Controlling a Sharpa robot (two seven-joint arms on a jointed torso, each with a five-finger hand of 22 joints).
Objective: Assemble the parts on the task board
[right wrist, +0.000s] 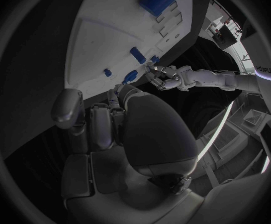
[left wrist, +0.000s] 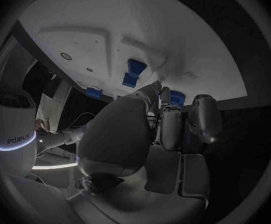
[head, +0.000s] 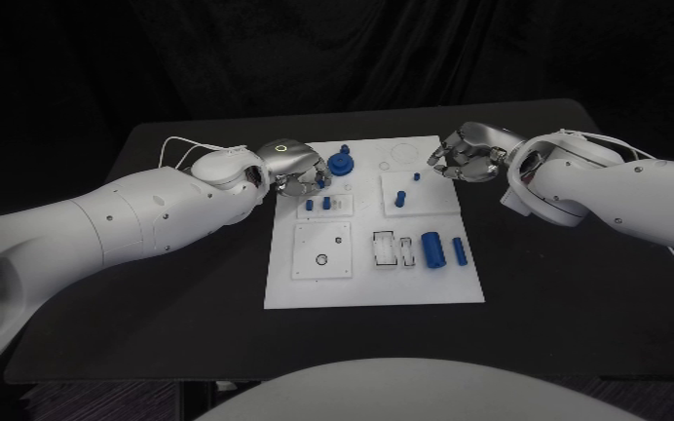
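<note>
Head view: both hands' fingers curled over task board (head: 374, 275); grip unclear.

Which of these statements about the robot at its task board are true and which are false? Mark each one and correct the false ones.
1. The task board lies on a black table. True.
2. The right hand grips the large blue cylinder. False: the cylinder lies on the board near its front edge, apart from both hands.
3. The left hand is over the board's far left corner. True.
4. A blue knob-shaped part stands beside the left hand. True.
5. All blue parts lie off the board on the table. False: they lie on or stand in the board.
</note>
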